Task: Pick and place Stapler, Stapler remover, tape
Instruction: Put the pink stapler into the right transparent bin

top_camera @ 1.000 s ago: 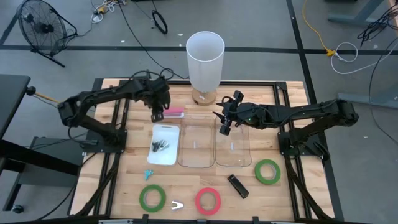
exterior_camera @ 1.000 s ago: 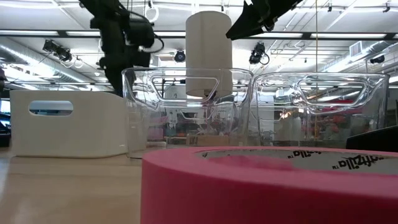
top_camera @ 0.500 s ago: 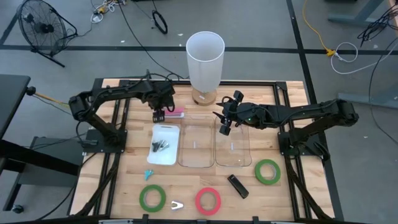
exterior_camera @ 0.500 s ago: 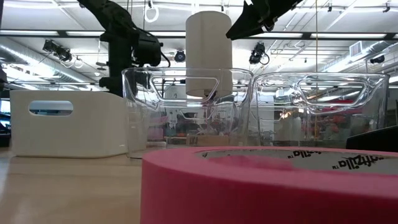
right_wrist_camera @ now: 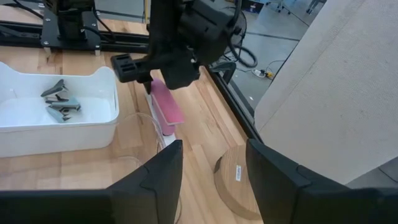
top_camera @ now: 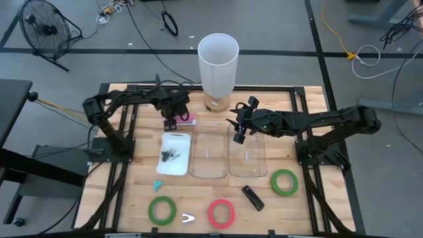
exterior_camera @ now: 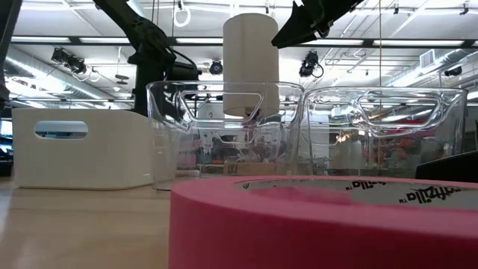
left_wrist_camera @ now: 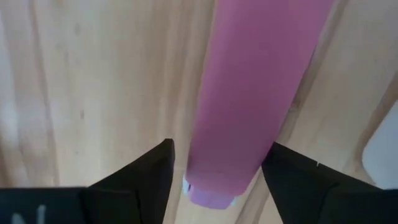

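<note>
The left gripper [top_camera: 176, 119] hangs over the pink stapler [top_camera: 187, 119] on the worktop [top_camera: 132, 198] behind the white bin [top_camera: 187, 158], jaws open astride it. Best to descend squarely, then close mid-body. The right gripper [top_camera: 239, 129] waits open above the clear bins.

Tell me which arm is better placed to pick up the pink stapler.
Left. The left claw is open right over the pink stapler, fingers either side. The right claw hangs above the clear bins.

Pink stapler [left_wrist_camera: 249, 93], white bin [top_camera: 176, 153]
</note>
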Action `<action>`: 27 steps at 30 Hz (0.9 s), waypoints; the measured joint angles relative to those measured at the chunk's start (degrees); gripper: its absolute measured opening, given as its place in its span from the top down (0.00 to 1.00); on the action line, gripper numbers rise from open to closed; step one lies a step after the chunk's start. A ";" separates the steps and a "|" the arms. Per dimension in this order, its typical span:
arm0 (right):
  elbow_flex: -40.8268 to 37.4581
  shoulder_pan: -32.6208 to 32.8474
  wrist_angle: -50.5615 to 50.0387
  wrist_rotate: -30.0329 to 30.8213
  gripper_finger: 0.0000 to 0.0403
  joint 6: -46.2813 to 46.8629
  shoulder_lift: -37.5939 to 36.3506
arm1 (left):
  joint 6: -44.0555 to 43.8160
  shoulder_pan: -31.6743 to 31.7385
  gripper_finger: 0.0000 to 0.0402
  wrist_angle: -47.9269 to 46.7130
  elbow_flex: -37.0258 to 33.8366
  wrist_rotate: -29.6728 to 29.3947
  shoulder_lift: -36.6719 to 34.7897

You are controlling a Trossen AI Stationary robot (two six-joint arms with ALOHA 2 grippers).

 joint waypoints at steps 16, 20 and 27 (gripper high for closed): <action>0.00 0.00 -0.04 0.00 0.56 0.00 0.00 | -0.17 0.04 0.62 -0.15 0.04 -0.62 0.78; 0.00 0.01 -0.04 -0.01 0.56 0.00 0.00 | -0.08 0.04 0.62 -2.87 0.53 -1.93 -1.50; 0.00 0.02 0.02 -0.02 0.56 0.00 0.00 | -1.29 -0.72 0.62 -9.59 3.80 -3.95 -9.00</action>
